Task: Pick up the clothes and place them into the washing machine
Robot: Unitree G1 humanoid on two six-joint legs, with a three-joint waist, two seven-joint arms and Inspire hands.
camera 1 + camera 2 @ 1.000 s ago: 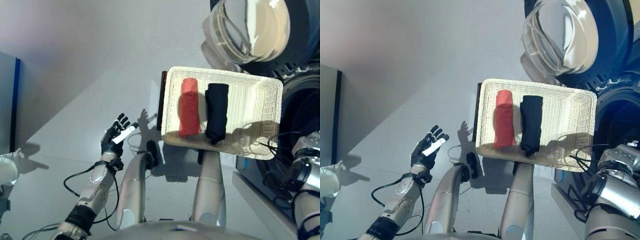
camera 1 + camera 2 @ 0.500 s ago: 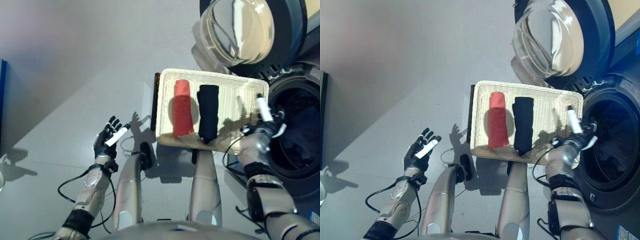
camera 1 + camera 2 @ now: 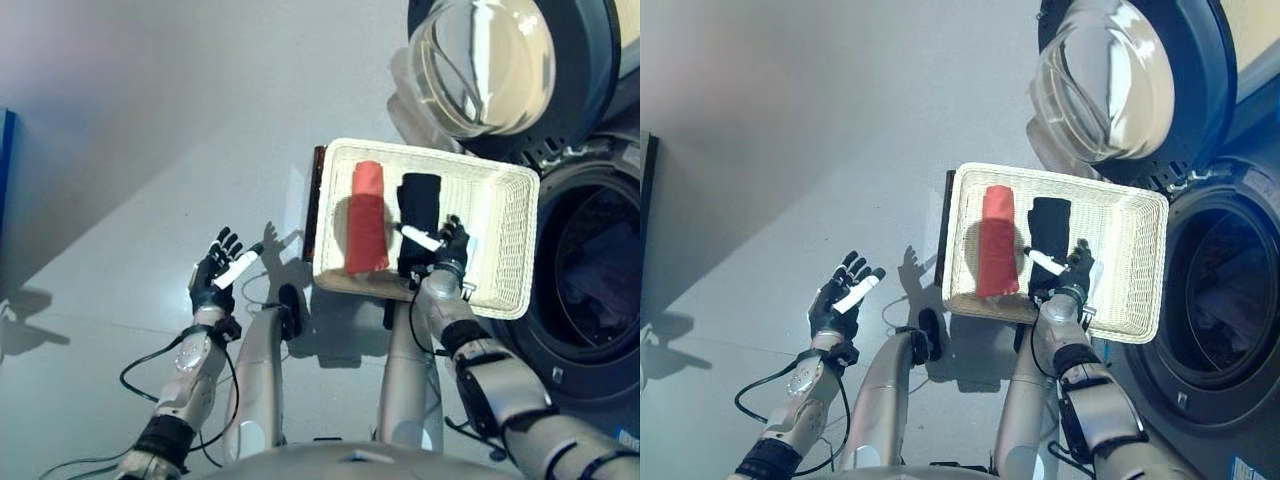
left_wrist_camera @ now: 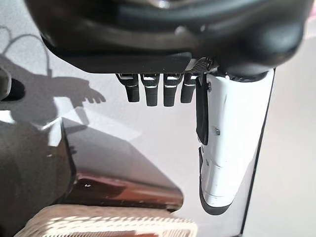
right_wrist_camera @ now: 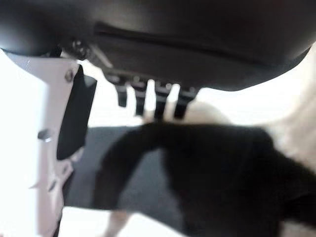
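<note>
A shallow wicker basket (image 3: 503, 226) rests on a low dark brown box (image 3: 318, 205) beside the washing machine (image 3: 598, 290). In it lie a rolled red cloth (image 3: 366, 228) and, to its right, a folded black cloth (image 3: 418, 208). My right hand (image 3: 447, 252) is open above the near end of the black cloth, fingers straight and white-covered thumb spread. In the right wrist view the black cloth (image 5: 212, 173) lies just past the fingers (image 5: 154, 101). My left hand (image 3: 218, 275) is open and empty over the floor, left of the basket.
The machine's round glass door (image 3: 488, 62) stands open behind the basket, and the dark drum opening (image 3: 1215, 300) is to the basket's right. In the left wrist view the box (image 4: 123, 192) and a basket corner (image 4: 108, 226) show past the fingers. Grey floor lies to the left.
My right hand has moved left from the basket's right rim to above the near end of the black cloth. The left hand has stayed where it was. The camera has shifted slightly.
</note>
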